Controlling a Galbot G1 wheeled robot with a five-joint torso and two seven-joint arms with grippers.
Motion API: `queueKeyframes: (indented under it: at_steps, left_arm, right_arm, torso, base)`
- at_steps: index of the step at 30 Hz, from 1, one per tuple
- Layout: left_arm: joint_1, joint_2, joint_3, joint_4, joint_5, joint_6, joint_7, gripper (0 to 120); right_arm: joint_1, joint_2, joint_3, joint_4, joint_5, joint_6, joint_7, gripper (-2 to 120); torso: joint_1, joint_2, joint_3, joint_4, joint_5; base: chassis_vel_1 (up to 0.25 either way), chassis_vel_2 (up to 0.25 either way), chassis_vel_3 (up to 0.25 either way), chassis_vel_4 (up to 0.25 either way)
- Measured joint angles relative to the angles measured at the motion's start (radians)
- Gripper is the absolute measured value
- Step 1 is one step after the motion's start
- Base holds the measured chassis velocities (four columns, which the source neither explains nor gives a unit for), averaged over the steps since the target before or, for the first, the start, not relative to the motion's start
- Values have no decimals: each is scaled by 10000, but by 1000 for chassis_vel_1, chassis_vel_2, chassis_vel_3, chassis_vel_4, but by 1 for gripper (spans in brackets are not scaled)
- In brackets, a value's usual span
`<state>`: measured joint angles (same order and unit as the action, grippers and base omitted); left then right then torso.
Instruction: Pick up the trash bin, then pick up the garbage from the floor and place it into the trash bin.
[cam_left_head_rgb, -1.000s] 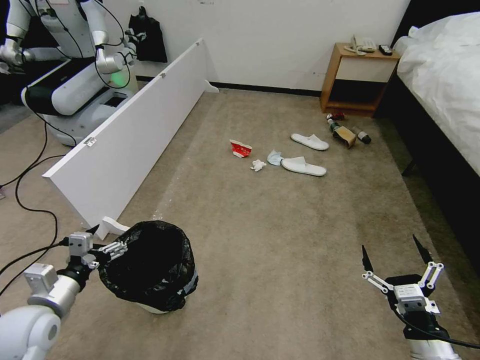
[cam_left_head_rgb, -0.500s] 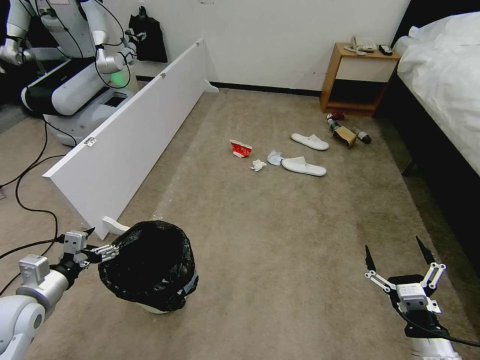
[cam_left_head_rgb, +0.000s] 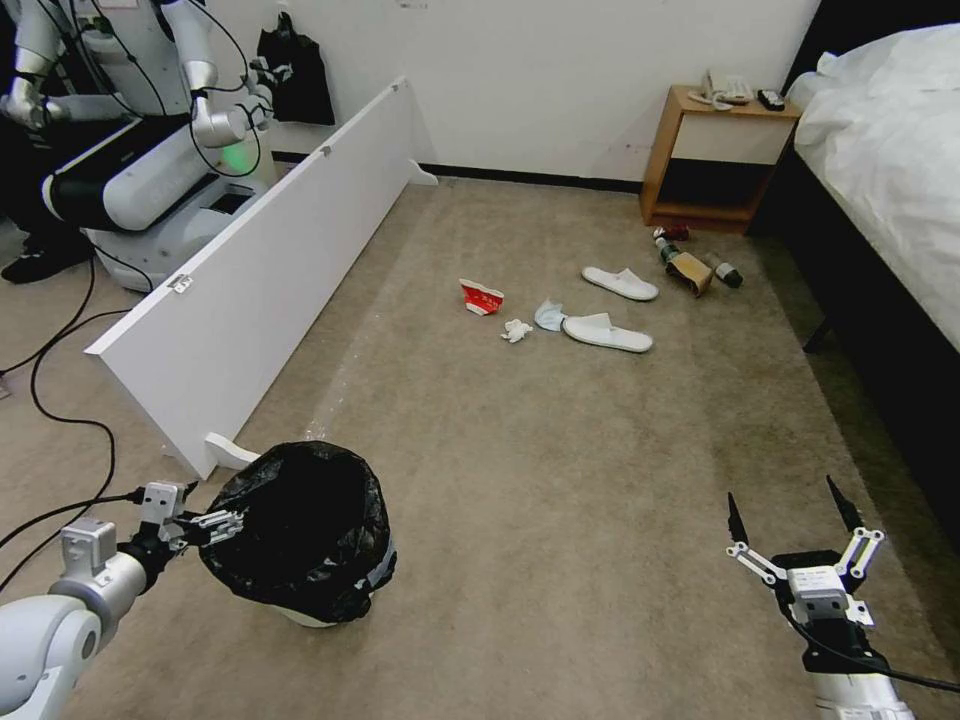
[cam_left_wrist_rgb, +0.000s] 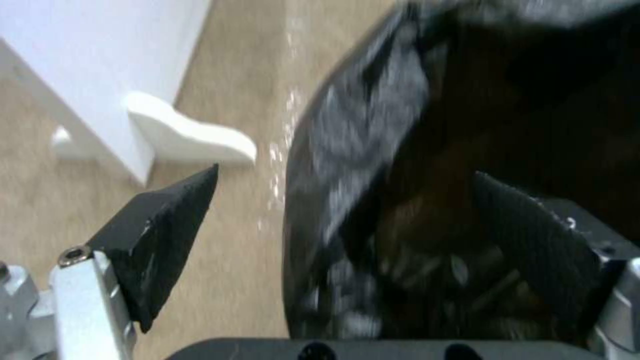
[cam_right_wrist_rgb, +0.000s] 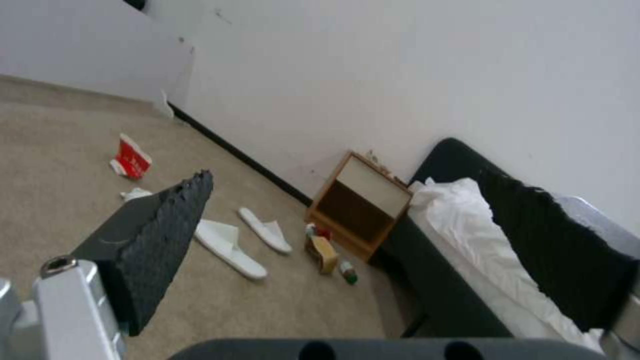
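Observation:
The trash bin (cam_left_head_rgb: 300, 525), white with a crinkly black liner, stands on the carpet at the near left. My left gripper (cam_left_head_rgb: 215, 521) is open at its left rim. In the left wrist view one finger (cam_left_wrist_rgb: 160, 235) is outside the trash bin (cam_left_wrist_rgb: 373, 125) and the other (cam_left_wrist_rgb: 533, 240) is inside, with the rim between them. My right gripper (cam_left_head_rgb: 790, 515) hangs open over bare carpet at the near right. The garbage lies farther off: a red-white carton (cam_left_head_rgb: 481, 296), a tissue wad (cam_left_head_rgb: 516, 329), two white slippers (cam_left_head_rgb: 606, 333), a brown paper bag (cam_left_head_rgb: 689, 271) and a bottle (cam_left_head_rgb: 726, 273).
A long white board (cam_left_head_rgb: 260, 270) stands on edge along the left, its foot just behind the bin. Another robot (cam_left_head_rgb: 140, 150) and black cables (cam_left_head_rgb: 60, 400) are beyond it. A wooden nightstand (cam_left_head_rgb: 715, 160) and a bed (cam_left_head_rgb: 890, 150) close the right side.
My left gripper has dropped slightly and come back in against the bin's left rim. The right gripper has barely moved.

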<state>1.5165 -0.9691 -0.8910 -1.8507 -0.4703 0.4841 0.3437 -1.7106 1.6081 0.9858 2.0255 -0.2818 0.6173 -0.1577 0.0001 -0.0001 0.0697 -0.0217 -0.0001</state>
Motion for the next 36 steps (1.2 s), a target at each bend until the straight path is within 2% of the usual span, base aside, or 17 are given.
queueKeyframes:
  at_steps: [1, 5, 18, 31, 36]
  left_arm:
    - [0, 0, 0, 0, 0, 0, 0, 100]
    - [43, 411, -61, 86, -324, 617, -85, 100]
    - [-425, 836, 46, 826, -400, 1334, -64, 100]
    - [-788, 1007, 386, 956, -502, 1677, 16, 100]
    - [-942, 971, 652, 856, -774, 1889, -334, 100]
  right_arm:
    - [0, 0, 0, 0, 0, 0, 0, 100]
    - [6, 0, 48, -8, 31, 34, 85, 100]
    - [195, 0, 56, -388, 11, 83, 102, 100]
    - [317, 0, 38, -698, -16, 87, 104, 100]
    - [346, 0, 31, -778, -17, 99, 104, 100]
  torso:
    - [0, 0, 0, 0, 0]
    - [0, 0, 0, -1, 1]
    - [0, 0, 0, 0, 0]
    - [0, 0, 0, -1, 1]
    - [0, 0, 0, 0, 0]
  base:
    - [0, 0, 0, 0]
    - [0, 0, 0, 0]
    - [0, 0, 0, 0]
    - [0, 0, 0, 0]
    - [0, 0, 0, 0]
